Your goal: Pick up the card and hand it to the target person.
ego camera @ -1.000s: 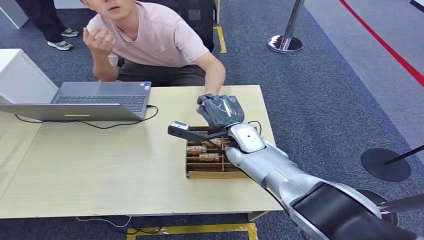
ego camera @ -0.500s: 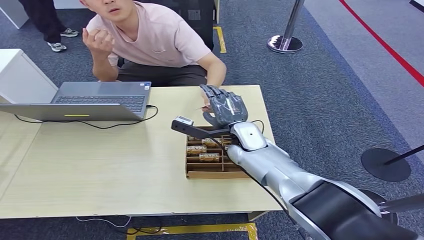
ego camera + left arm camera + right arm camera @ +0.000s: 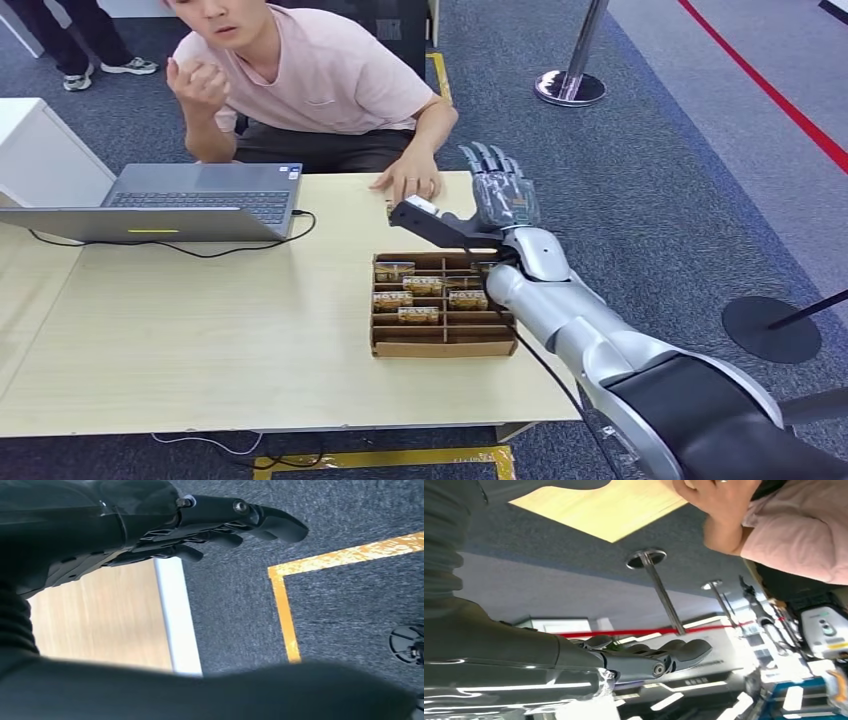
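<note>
One right hand (image 3: 500, 192) raised, fingers spread and holding nothing; one person's hand (image 3: 408, 186) flat on one table (image 3: 200, 330) just left of it, card itself not discernible; one divided tray (image 3: 440, 300) below.

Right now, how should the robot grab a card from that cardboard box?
Probably by its upper edge, from above: the cards sit in narrow slots of the cardboard box, whose dividers block the sides. The right hand is open beyond it.
</note>
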{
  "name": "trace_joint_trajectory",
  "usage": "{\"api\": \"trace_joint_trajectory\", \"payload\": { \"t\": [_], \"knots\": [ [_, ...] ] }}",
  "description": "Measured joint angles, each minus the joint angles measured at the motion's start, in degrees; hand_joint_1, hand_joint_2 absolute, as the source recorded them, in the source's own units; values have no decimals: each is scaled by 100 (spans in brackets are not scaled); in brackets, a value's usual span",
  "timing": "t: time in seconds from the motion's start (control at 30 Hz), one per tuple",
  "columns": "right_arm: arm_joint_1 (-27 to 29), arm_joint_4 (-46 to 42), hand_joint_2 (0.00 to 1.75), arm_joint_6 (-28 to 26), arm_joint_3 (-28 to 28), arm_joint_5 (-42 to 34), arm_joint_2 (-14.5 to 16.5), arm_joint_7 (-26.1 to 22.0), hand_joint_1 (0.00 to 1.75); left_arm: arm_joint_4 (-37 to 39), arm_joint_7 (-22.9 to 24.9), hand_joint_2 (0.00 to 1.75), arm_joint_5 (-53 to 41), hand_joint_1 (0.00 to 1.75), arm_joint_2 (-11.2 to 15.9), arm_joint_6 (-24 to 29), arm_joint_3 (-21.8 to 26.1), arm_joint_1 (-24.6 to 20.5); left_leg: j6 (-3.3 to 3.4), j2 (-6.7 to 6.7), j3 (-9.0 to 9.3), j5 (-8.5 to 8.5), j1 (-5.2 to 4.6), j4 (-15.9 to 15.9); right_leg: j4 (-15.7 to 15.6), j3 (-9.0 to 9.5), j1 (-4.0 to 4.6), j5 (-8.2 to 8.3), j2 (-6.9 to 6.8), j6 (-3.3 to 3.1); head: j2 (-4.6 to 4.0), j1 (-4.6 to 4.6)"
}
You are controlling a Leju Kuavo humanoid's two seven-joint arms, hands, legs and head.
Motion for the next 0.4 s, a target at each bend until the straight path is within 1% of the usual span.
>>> {"api": "trace_joint_trajectory", "payload": {
  "t": [0.1,0.17,0.3,0.37,0.4],
  "knots": [
    [-23,0,175,569,-356,-698,-85,33,0,0,36,0,3,0,0,8,1,1,0,0,0,0,0,0,0,0,0,0,-2,0,0,0],
    [-39,1,175,1031,-707,-1255,-213,57,0,0,65,0,5,0,0,13,2,4,0,-2,0,0,-1,1,0,1,-1,0,-7,0,0,1],
    [-29,17,175,1696,-1471,-2155,-617,-56,0,0,75,0,8,0,7,12,7,13,1,-9,-3,0,-7,6,-1,1,-6,0,-18,1,0,1],
    [21,36,175,1982,-1872,-2578,-864,-169,0,0,68,0,5,0,17,10,7,18,3,-10,-4,-1,-10,7,-2,2,-8,0,-22,1,0,2],
    [38,41,175,2052,-1974,-2684,-927,-200,0,0,65,0,4,0,20,9,7,19,3,-11,-4,-2,-10,7,-2,1,-9,0,-23,1,0,2]
  ]
}}
